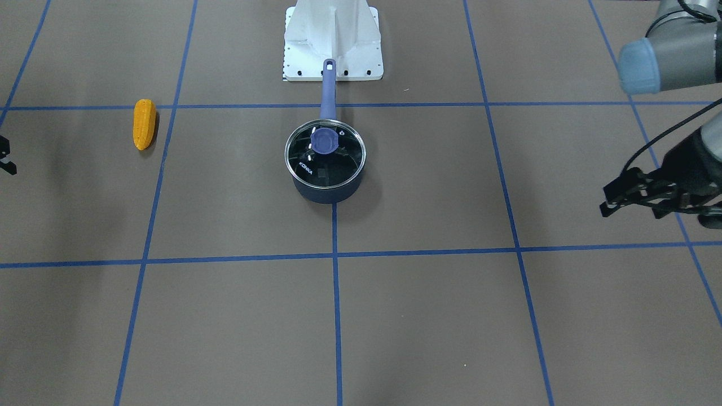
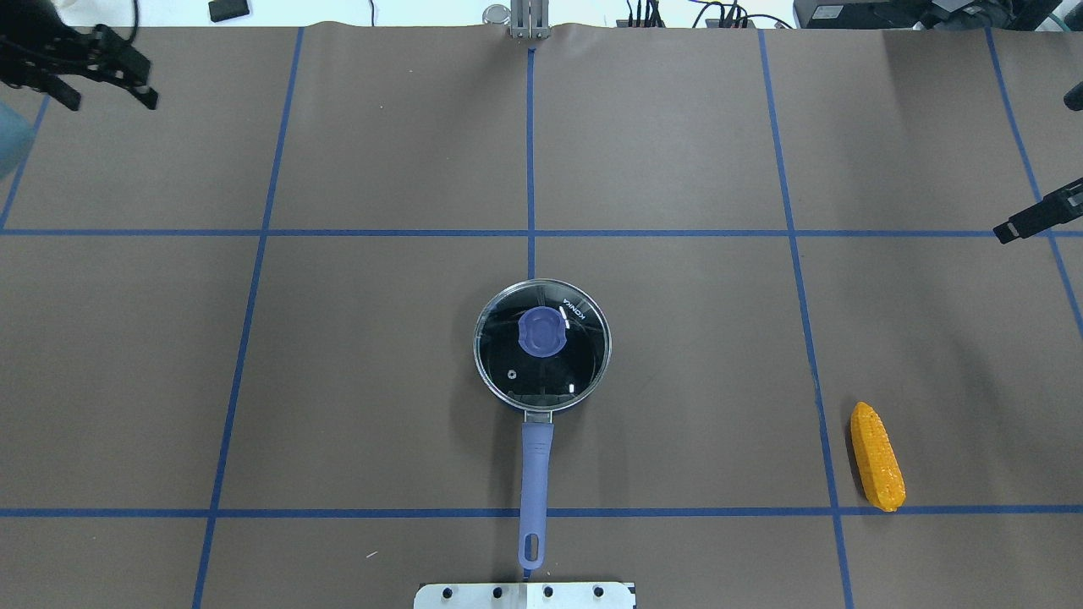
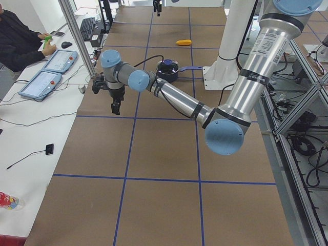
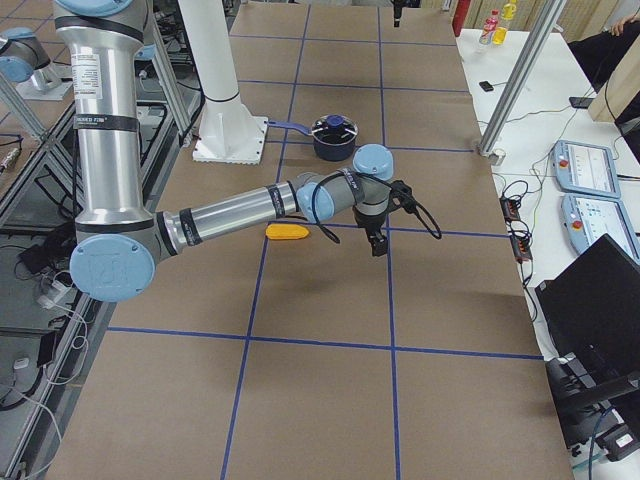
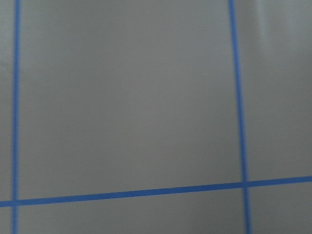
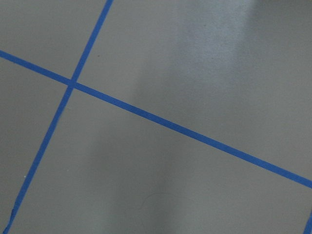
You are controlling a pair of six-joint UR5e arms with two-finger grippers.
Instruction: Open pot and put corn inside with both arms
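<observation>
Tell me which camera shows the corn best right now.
The overhead exterior view: the corn lies whole, unobstructed and largest there, kernels visible. Exterior front-facing also shows it whole but smaller. Exterior left has it far off and tiny; exterior right shows it small, near the right arm. Both wrist cameras see only table.

Brown paper-covered bench (image 2: 381, 381), ruled into big squares by blue tape lines (image 2: 531, 254). Dead centre sits the pot (image 1: 327, 193), right on the middle line, its handle (image 2: 536, 474) running straight back toward the white base plate (image 2: 525, 595) at the robot's edge. Over on the robot's right, well apart from the pot, the corn (image 2: 877, 456) lies flat, one end at a tape line
</observation>
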